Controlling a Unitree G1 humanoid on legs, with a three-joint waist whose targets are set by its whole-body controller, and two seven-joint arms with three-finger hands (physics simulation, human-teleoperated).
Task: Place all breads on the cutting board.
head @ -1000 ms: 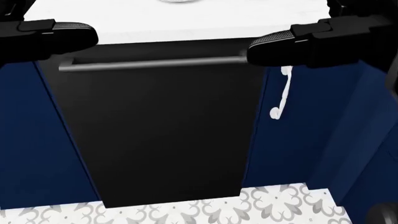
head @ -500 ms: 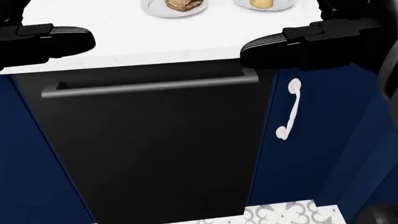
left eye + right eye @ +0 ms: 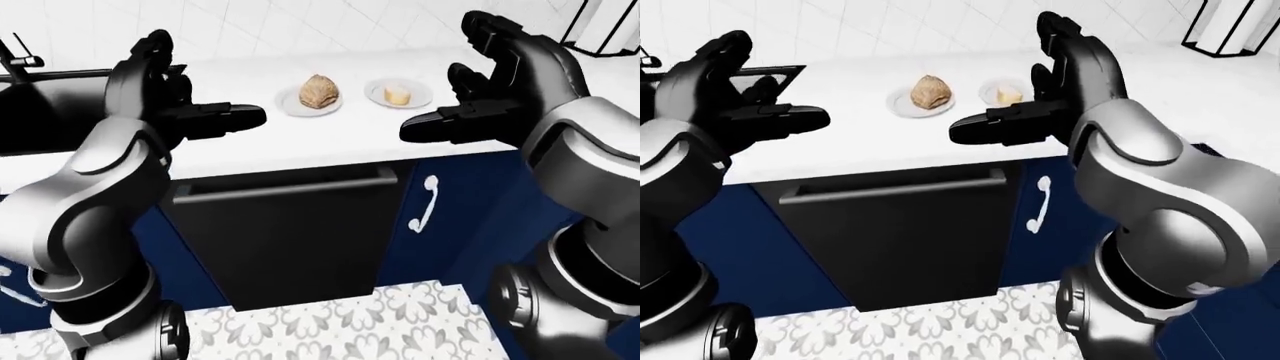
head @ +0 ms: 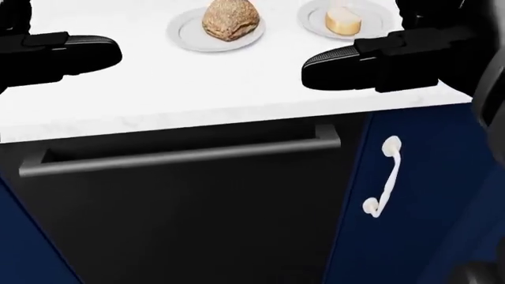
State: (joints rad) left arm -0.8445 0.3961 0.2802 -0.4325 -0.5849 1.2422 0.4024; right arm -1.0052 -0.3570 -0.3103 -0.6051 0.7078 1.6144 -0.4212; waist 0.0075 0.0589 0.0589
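Head view crops both hands, left hand [image 3: 165, 94] and right hand [image 3: 500, 82], fingers apart, empty, above two plated breads [image 4: 230, 19].

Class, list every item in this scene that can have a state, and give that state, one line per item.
Brown roll: on the left plate.
Pale bread: on the right plate.
Dishwasher door: closed.
Cabinet door: closed.
Left hand: open, empty.
Right hand: open, empty.

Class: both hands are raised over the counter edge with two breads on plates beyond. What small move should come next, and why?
Probably reach the right hand toward the small bread. That hand is open and empty, and this bread lies just beyond it, nearer than the brown loaf. No cutting board shows yet.
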